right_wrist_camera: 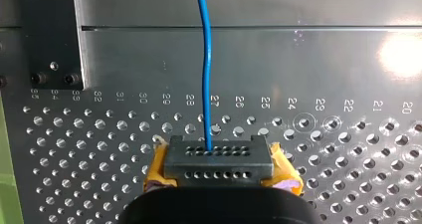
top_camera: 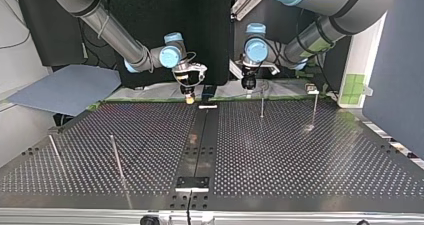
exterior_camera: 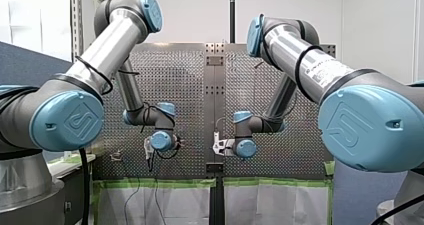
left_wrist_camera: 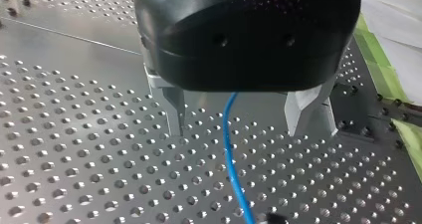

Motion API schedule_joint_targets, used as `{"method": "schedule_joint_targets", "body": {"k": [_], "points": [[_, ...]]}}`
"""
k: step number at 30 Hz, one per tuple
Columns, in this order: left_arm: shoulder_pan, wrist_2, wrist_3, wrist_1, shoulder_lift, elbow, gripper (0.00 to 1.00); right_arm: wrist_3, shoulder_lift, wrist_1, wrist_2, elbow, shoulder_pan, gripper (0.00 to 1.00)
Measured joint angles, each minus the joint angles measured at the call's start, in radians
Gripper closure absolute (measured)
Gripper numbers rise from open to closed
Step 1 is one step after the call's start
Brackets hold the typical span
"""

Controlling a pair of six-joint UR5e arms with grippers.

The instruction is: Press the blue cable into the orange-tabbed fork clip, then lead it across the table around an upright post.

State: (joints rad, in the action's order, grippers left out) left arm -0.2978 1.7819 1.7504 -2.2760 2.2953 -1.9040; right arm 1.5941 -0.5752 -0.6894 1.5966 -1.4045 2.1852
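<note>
The blue cable (right_wrist_camera: 205,59) runs out of a dark grey perforated block (right_wrist_camera: 219,160) and away over the plate. My right gripper (right_wrist_camera: 219,176) is shut on that block, with a yellow pad (right_wrist_camera: 158,170) on each side. In the top view, my right gripper (top_camera: 189,98) hangs low at the table's far edge. In the left wrist view, the blue cable (left_wrist_camera: 229,149) passes between the metal fingers (left_wrist_camera: 174,109) of my left gripper (left_wrist_camera: 241,127), which is open and not touching it. My left gripper (top_camera: 248,83) hovers beside the right one. I cannot make out an orange-tabbed clip.
Thin upright posts stand on the perforated table (top_camera: 300,155): two near my left gripper (top_camera: 262,106) (top_camera: 314,110), two near the front at the top view's left (top_camera: 116,156) (top_camera: 54,150). A dark centre strip (top_camera: 200,145) runs across the table.
</note>
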Motion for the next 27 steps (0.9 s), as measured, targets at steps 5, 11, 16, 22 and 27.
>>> {"method": "schedule_joint_targets", "body": {"k": [5, 11, 16, 22, 27], "points": [[-0.005, 0.027, 0.002, 0.007, 0.039, 0.043, 0.00, 0.000, 0.000, 0.001, -0.001, 0.000, 0.000, 1.00], [-0.006, 0.052, 0.003, 0.019, 0.050, 0.078, 0.00, 0.000, 0.000, 0.001, -0.001, 0.000, -0.001, 1.00], [-0.006, 0.060, 0.001, 0.020, 0.050, 0.094, 0.00, 0.000, 0.000, -0.002, -0.001, 0.000, -0.002, 1.00], [-0.006, 0.060, -0.010, 0.017, 0.051, 0.097, 0.00, 0.000, 0.000, -0.002, -0.001, 0.000, -0.004, 1.00], [-0.008, 0.057, -0.030, 0.016, 0.051, 0.097, 0.02, 0.000, 0.000, -0.001, -0.001, 0.000, -0.004, 1.00]]}}
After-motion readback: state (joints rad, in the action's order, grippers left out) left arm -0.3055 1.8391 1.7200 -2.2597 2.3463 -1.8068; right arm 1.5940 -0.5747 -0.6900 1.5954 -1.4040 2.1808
